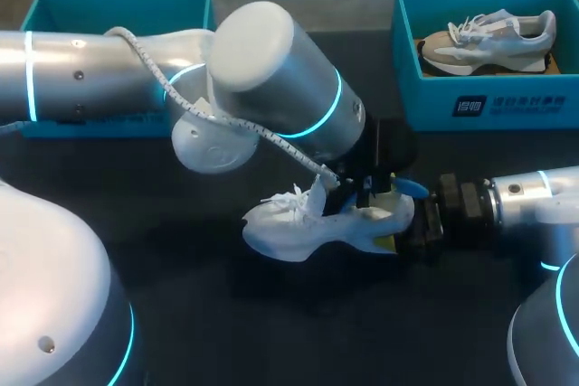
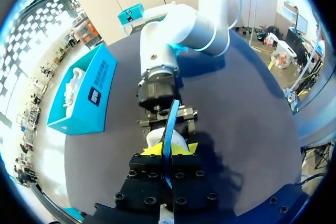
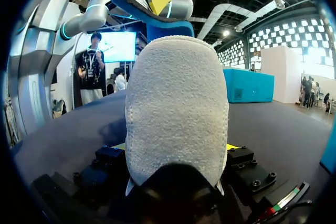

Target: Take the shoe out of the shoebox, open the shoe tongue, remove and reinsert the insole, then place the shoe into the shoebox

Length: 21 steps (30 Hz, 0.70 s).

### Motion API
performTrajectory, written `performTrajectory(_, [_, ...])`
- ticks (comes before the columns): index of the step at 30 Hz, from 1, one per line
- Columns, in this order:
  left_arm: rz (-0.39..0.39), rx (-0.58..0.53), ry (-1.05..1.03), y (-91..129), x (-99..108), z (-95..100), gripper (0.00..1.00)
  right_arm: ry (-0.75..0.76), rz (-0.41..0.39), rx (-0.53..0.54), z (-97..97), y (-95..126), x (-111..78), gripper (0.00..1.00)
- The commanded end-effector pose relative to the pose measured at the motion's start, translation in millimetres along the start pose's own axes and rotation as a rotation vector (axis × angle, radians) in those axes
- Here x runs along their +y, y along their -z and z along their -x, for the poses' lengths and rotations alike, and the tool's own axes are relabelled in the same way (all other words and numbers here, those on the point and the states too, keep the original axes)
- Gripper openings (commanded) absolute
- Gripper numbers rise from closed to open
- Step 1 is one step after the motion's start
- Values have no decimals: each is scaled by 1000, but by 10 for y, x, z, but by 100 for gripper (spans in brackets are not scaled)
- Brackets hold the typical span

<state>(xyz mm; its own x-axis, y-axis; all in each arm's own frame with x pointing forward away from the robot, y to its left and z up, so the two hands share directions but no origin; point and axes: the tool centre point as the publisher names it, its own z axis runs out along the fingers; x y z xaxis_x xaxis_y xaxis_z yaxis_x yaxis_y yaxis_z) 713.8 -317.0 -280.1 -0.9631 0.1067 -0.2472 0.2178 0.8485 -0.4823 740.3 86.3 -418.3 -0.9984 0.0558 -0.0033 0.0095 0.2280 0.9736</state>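
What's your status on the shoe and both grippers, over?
Left gripper shut on the blue insole, over the white shoe. Right gripper shut on its heel. Far-right box holds a second shoe.

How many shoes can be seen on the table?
2. A white shoe mid-table, in the right gripper; a second shoe in the right shoebox. The left shoebox is partly hidden.
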Motion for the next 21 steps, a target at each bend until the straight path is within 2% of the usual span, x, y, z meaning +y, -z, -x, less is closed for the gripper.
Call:
performTrajectory(1, [-5,1,-5,8,-67,-26,0,1,-2,-2,-6,-24,-20,0])
performTrajectory(12, [-12,-27,1,31,-291,-22,0,1,-2,-2,-6,-24,-20,0])
performTrajectory(21, [-101,35,45,158,-568,27,0,1,-2,-2,-6,-24,-20,0])
